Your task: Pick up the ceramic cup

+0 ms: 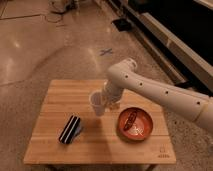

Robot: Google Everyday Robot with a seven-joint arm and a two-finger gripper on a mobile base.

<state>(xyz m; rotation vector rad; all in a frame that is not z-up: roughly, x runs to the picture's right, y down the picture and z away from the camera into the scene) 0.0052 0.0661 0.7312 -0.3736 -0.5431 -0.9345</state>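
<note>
The ceramic cup (97, 104) is small, white and upright over the middle of the wooden table (55, 97). My gripper (106, 100) is at the end of the white arm (150, 90), which reaches in from the right. It is right against the cup's right side, at rim height. The wrist hides the contact, so I cannot tell whether the cup is held or whether its base rests on the table.
An orange bowl (135, 124) with a dark item in it sits to the right of the cup. A dark striped packet (70, 129) lies at the front left. A blue cross (106, 51) marks the floor beyond the table. Dark benches run along the right.
</note>
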